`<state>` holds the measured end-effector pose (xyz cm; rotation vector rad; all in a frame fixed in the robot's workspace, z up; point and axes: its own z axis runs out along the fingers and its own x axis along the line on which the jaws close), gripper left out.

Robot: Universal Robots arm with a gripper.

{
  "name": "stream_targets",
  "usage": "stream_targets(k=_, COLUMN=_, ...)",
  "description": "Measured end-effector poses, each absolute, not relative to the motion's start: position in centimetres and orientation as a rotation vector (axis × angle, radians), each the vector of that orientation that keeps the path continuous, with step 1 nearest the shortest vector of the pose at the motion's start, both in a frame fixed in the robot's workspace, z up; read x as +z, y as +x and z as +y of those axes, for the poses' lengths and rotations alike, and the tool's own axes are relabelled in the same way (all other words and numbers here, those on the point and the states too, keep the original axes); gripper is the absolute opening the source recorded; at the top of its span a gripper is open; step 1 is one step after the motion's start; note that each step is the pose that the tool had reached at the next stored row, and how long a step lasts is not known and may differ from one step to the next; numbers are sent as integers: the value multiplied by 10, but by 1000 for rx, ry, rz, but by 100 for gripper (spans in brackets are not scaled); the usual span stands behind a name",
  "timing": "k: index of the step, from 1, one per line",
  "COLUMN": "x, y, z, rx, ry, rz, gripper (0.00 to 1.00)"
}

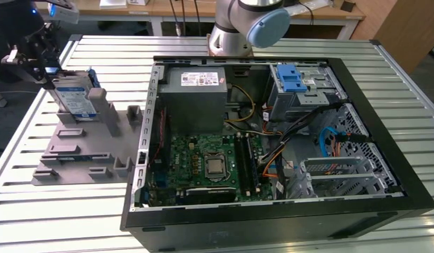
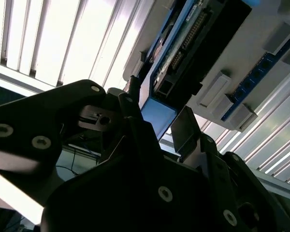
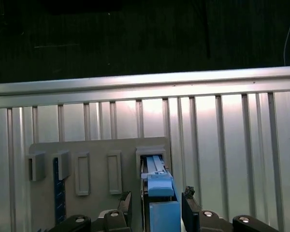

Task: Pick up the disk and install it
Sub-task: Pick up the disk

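Claw (image 3: 157,195) spread apart, one finger on each side of the disk (image 1: 75,97) at its upper, blue-framed edge, with a sliver of gap visible in the first wrist view; no telling whether either finger touches. Disk upright on edge in a slot of the grey fixture (image 1: 83,153), label side showing, at the exterior view's far left. Fixture flat on the slatted metal bench (image 1: 62,221), just beside the open computer case (image 1: 273,224). Inside the case: green motherboard (image 1: 195,158) near the middle, grey power-supply box (image 1: 195,97) at the far end, and a drive cage (image 1: 301,89) with a blue latch at the far right.
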<state>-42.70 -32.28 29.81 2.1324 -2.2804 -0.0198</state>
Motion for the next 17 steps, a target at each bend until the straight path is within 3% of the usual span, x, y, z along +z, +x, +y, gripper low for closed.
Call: stream_targets(k=17, x=289, y=-430, z=-320, rx=-17, ry=2158, rz=-2258, gripper=53)
